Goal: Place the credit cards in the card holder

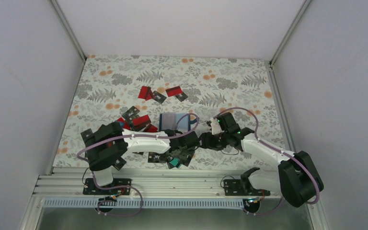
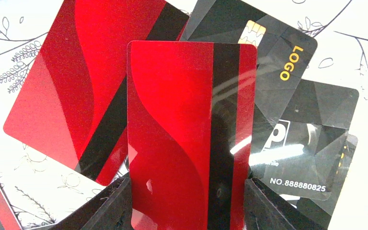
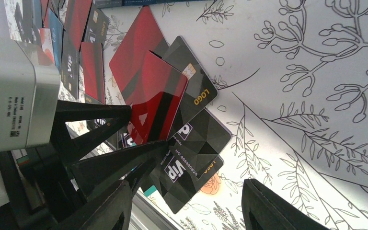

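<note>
Top view looks steeply down over the whole worktop (image 1: 239, 76) from behind its near edge. Both wrist views sit close there, sharing one red card (image 2: 172, 134) (image 3: 160, 96).

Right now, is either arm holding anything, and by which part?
The left arm's fingers pinch one red card across its width, by the long edges near its lower end. The right arm's fingers hold nothing.

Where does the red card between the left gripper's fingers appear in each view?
Top external: cannot be made out; the left gripper covers that spot.
Left wrist: the red card is in the centre, running to the bottom edge.
Right wrist: left of centre, over other cards.
Shared landmark: the black LOGO card, beside it in both wrist views.
</note>
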